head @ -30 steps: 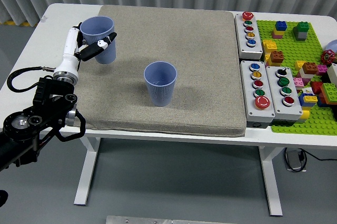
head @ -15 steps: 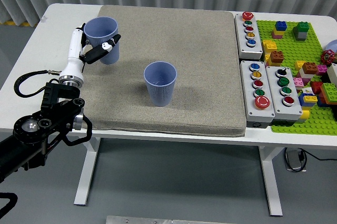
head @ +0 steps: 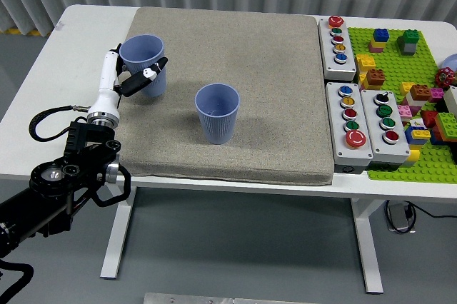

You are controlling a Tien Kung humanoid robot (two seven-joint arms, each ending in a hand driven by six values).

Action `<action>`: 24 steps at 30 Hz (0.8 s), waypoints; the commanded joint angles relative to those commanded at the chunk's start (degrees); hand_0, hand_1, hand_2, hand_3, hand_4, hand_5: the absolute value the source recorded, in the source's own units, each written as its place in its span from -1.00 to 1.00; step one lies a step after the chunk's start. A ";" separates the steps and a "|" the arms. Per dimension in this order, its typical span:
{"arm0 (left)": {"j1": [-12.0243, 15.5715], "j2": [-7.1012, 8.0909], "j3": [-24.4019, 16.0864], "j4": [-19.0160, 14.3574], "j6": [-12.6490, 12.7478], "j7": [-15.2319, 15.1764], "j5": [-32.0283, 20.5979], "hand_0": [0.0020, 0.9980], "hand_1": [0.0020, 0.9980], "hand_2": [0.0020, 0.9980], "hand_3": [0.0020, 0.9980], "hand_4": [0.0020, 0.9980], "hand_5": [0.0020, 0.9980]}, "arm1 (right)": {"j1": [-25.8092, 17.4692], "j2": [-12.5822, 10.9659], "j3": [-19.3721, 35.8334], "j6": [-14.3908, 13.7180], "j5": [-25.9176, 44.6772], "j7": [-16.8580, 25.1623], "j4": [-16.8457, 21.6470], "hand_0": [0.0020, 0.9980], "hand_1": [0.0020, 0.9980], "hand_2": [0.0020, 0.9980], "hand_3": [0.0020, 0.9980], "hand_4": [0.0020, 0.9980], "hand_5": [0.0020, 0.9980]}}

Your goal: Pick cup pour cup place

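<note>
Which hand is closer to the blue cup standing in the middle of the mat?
Left. The left hand holds another cup to the left of the middle cup; no right hand is visible.

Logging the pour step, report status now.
Left hand shut on held cup, upright over the mat's left side. Right hand not in view. Target cup stands mid-mat, nothing between them.
</note>
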 joint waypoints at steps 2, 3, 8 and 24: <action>-0.15 -0.26 0.40 0.84 -0.05 -0.07 -0.02 0.01 0.08 0.16 0.04 0.39 -0.80 | -0.05 0.00 0.05 0.05 -0.16 -0.01 0.00 0.39 0.34 0.22 0.22 -1.00 -0.37; -0.21 -0.36 0.53 1.15 -0.09 -0.10 0.01 0.01 0.08 0.16 0.04 0.39 -0.80 | -0.06 0.00 0.07 0.08 -0.23 -0.02 0.00 0.39 0.34 0.22 0.22 -1.00 -0.37; -0.70 -0.68 1.47 3.11 -0.28 -0.62 -1.58 0.01 0.08 0.16 0.04 0.39 -0.80 | -0.07 -0.02 0.26 0.23 -0.73 -0.05 0.01 0.39 0.34 0.22 0.22 -1.00 -0.37; -0.48 -0.86 1.46 3.38 -0.61 -2.94 -3.72 0.04 0.08 0.16 0.05 0.41 -0.73 | 0.24 0.00 0.00 0.22 -0.35 0.03 -0.03 0.39 0.34 0.22 0.22 -1.00 -0.36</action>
